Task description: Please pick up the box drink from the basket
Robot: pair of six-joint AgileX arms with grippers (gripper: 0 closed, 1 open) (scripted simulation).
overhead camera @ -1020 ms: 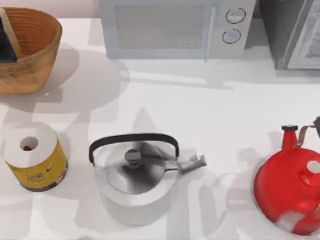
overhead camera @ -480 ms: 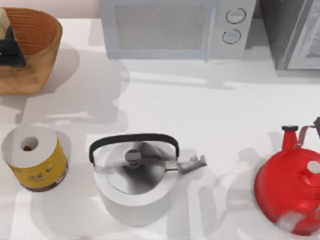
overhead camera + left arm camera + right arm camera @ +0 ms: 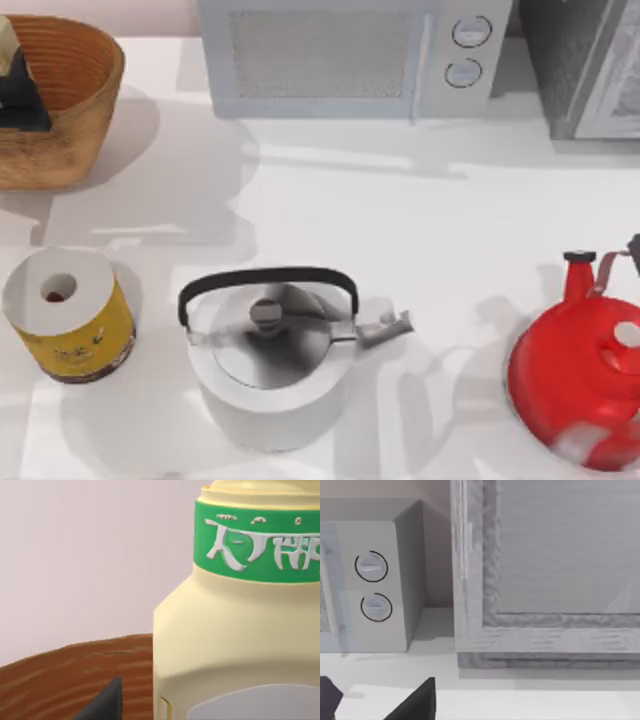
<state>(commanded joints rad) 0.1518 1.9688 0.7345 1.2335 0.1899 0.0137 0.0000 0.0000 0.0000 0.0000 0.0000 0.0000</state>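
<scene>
The box drink [image 3: 8, 42] stands upright inside the basket [image 3: 85, 90], against its wall at the table's far left edge. The left gripper [image 3: 20, 95] is right against the carton, its dark body covering the carton's lower part in the top view. In the left wrist view the carton rises very close to the camera, pale yellow with a green band near its top. 1 dark tip of the gripper pokes up just beside it, with a strip of brown wicker showing between the 2. Whether the left gripper is clamped on the carton or merely around it cannot be told.

The left arm reaches down into the basket from the table's left edge, its wrist camera looking level across the basket's inner wall.

The right gripper [image 3: 375, 705] hangs above the bare white table [image 3: 400, 220], its 2 fingers [image 3: 417, 702] spread apart with nothing between them. Beyond those fingers are the microwave [image 3: 340, 55], with its 2 round knobs, and a grey appliance [image 3: 545, 570], both well apart from them.
</scene>
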